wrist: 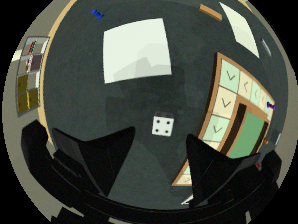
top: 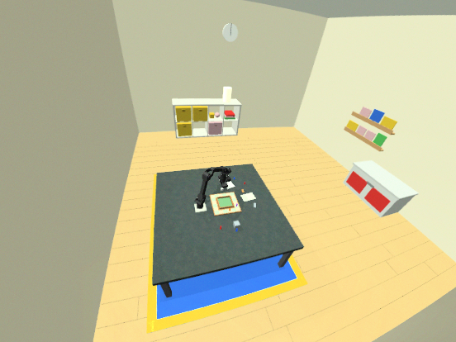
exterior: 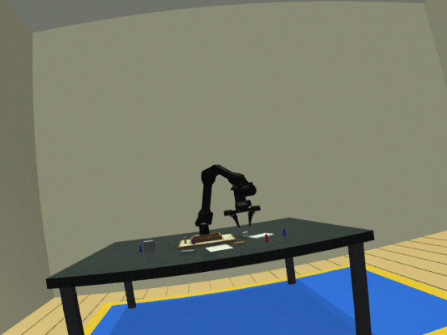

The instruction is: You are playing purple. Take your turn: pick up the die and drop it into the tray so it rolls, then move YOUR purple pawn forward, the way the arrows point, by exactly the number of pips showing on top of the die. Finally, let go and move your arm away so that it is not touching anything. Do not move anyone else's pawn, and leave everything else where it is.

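Note:
The white die (exterior: 244, 234) (wrist: 163, 126) lies on the dark table beside the board, outside the tray, with four pips on top. My gripper (top: 225, 187) (exterior: 244, 226) (wrist: 161, 135) is open and empty, pointing down above the die, with the die between the fingertips in the wrist view. The green-floored tray (top: 225, 201) (exterior: 206, 238) (wrist: 248, 131) with brown walls sits in the middle of the arrowed board (exterior: 228, 238) (wrist: 226, 102). The purple pawn (top: 237, 205) (exterior: 193, 240) (wrist: 270, 105) stands on the board's track. An orange pawn (top: 230, 209) (exterior: 185, 239) (wrist: 266, 141) stands on it too.
White sheets (top: 248, 197) (exterior: 219, 248) (wrist: 136, 52) lie near the board. A wooden block (top: 243, 190) (exterior: 240, 243) (wrist: 210, 12), a blue pawn (exterior: 284, 232) (wrist: 97, 14) and a red pawn (top: 244, 182) (exterior: 266, 238) are beyond. A grey box (top: 236, 223) (exterior: 149, 245) is on the board's other side.

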`<state>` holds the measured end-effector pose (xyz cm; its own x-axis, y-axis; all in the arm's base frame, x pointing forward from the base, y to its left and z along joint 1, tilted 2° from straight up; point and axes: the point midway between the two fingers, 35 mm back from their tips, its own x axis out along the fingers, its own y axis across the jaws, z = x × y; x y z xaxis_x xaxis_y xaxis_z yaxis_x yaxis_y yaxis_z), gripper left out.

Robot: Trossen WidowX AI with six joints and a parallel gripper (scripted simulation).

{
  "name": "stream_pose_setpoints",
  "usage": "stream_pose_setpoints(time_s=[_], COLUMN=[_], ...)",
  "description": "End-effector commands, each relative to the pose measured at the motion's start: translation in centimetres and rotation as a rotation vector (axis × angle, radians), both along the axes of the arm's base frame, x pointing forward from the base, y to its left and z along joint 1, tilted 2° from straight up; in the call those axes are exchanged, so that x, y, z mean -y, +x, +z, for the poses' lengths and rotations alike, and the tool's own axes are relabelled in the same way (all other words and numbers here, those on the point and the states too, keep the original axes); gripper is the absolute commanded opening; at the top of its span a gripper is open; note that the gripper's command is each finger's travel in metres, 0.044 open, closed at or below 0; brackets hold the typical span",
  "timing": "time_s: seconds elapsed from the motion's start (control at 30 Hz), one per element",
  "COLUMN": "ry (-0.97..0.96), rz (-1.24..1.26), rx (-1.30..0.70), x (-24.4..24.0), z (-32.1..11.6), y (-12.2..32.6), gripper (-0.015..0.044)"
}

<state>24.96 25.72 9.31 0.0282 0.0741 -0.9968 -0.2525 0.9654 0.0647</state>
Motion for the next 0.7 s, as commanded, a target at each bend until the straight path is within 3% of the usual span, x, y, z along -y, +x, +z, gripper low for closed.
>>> stream_pose_setpoints(time_s=[0.0, 0.67], ry=[-0.013, -0.013], rz=[0.009, 0.009], rx=[-0.019, -0.019], x=[0.1, 0.0], z=[-1.2, -3.7], y=[-0.3, -0.2], gripper=[0.0275, 0.0275])
